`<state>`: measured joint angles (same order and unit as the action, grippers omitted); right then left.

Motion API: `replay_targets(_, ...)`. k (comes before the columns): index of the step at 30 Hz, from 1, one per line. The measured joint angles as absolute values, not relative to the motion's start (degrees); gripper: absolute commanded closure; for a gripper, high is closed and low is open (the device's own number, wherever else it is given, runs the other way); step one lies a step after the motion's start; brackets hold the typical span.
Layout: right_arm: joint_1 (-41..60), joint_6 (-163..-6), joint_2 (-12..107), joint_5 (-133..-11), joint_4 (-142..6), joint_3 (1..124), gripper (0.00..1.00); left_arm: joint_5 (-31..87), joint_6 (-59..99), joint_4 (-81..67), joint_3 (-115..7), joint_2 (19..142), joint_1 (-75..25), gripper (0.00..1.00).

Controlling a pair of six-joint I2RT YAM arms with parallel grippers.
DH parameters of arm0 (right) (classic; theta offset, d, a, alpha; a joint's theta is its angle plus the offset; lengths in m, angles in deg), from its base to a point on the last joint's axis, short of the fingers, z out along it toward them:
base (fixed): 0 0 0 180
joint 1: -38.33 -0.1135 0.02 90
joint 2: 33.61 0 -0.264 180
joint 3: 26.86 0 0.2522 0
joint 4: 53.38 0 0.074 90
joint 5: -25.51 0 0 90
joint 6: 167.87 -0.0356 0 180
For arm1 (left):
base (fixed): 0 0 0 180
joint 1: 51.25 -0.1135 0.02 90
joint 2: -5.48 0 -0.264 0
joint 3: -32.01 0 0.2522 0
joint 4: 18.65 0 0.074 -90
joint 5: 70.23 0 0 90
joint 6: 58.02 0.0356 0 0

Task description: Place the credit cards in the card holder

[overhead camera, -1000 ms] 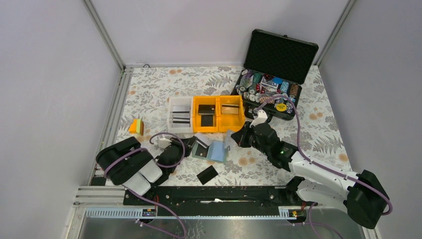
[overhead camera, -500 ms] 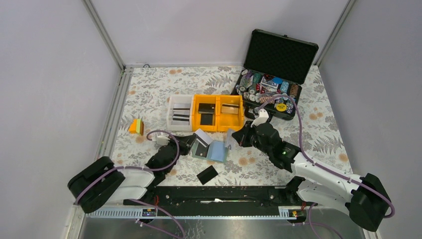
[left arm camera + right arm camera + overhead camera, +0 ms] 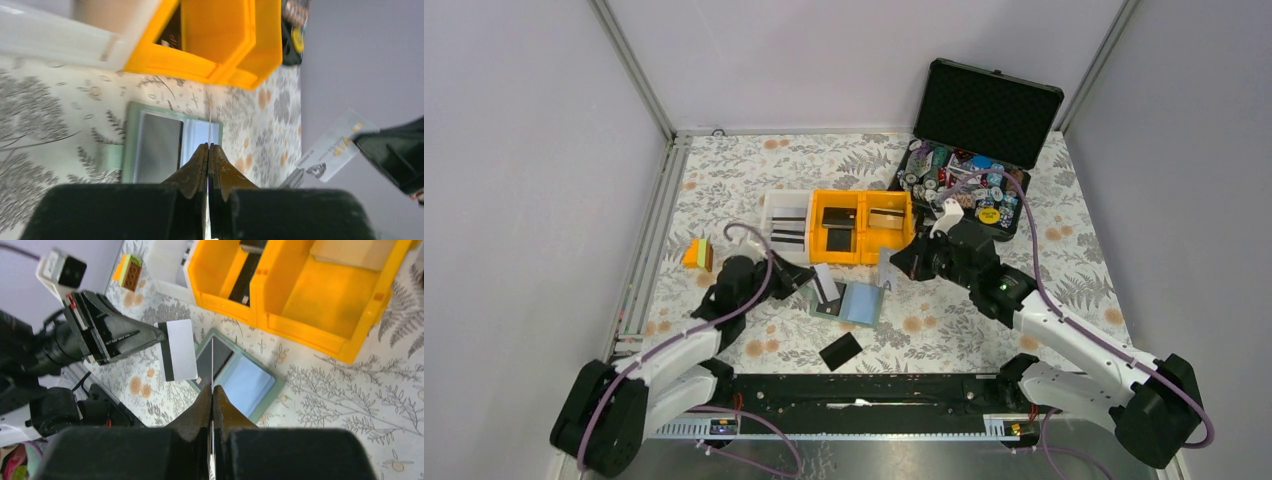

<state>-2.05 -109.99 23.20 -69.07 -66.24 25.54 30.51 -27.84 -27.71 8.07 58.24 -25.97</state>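
Observation:
The card holder [image 3: 856, 303] lies open on the table, sage-green edge and pale blue pockets up, with a dark card in its left pocket [image 3: 214, 360]. My left gripper [image 3: 802, 281] is shut on a white card with a black stripe [image 3: 826, 284], held over the holder's left pocket; the card shows edge-on in the left wrist view [image 3: 210, 117]. My right gripper [image 3: 901, 264] is shut on a pale card [image 3: 884, 270], held upright over the holder's right edge and seen edge-on in the right wrist view [image 3: 212, 362]. A black card [image 3: 840, 351] lies on the table in front of the holder.
Two yellow bins [image 3: 892, 243] and a white bin [image 3: 785, 203] with more cards stand just behind the holder. An open black case [image 3: 989, 110] with poker chips is at the back right. A small orange-and-green block [image 3: 697, 254] sits at the left.
My left gripper has risen a little and turned, still holding the white card over the holder. My right gripper has drawn slightly back with its card.

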Motion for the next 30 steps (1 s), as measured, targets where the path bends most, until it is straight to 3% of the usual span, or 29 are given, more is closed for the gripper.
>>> replay_targets(5,0.90,-111.26,23.38,-74.97,-68.84,24.05,1.00,45.07,-18.02,-21.46,-2.79,69.19,-26.96,1.00)
replay_targets(10,1.01,-114.28,21.56,-78.67,-68.42,17.47,1.00,52.13,-10.20,-16.85,-6.90,74.45,-26.98,1.00)
replay_targets(30,1.01,-119.57,27.16,-82.71,-60.90,12.66,1.00,60.08,0.51,-15.28,-12.52,87.57,-27.17,1.00)
